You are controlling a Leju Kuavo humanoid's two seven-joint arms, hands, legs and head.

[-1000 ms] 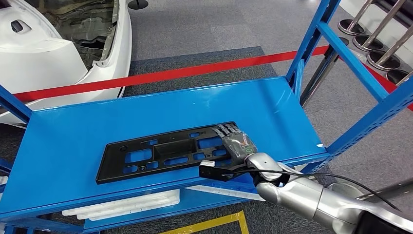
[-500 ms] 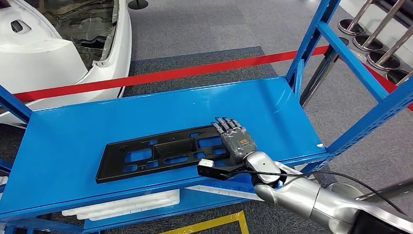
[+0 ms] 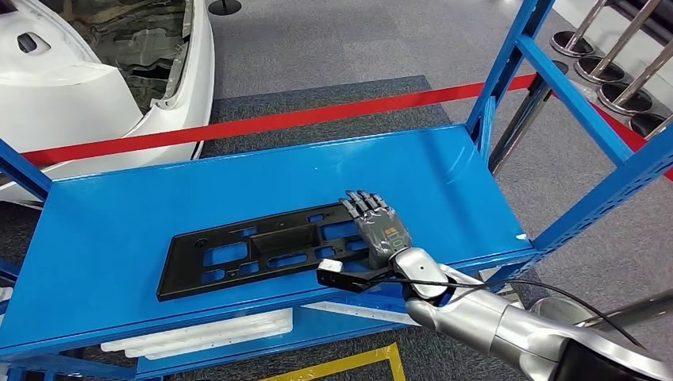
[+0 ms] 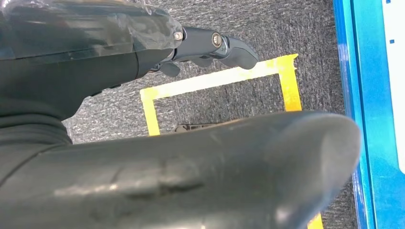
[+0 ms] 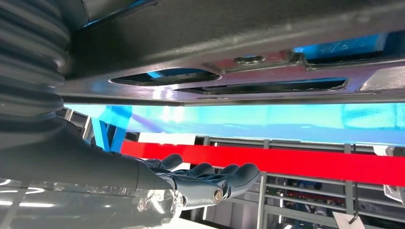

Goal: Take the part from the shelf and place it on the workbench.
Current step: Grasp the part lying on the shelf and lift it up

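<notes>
The part is a long black plastic plate with cut-outs [image 3: 262, 246], lying flat near the front edge of the blue shelf [image 3: 119, 214]. My right hand [image 3: 375, 226] stretches over the plate's right end, palm down and fingers straight. In the right wrist view a gap separates the fingers [image 5: 210, 183] from the black plate [image 5: 267, 57], so the hand hovers and holds nothing. My left hand [image 4: 95, 62] hangs over the floor with loosely spread fingers and an empty grasp.
Blue shelf uprights [image 3: 571, 87] rise at the right. Red barrier tape [image 3: 317, 117] runs behind the shelf, with a white car body [image 3: 87, 71] at the far left and stanchion bases [image 3: 611, 63] at the far right. White parts [image 3: 206, 332] lie on the lower shelf. Yellow tape [image 4: 215, 78] marks the floor.
My right hand has slid a little left and farther over the plate's right end. The plate has not moved.
</notes>
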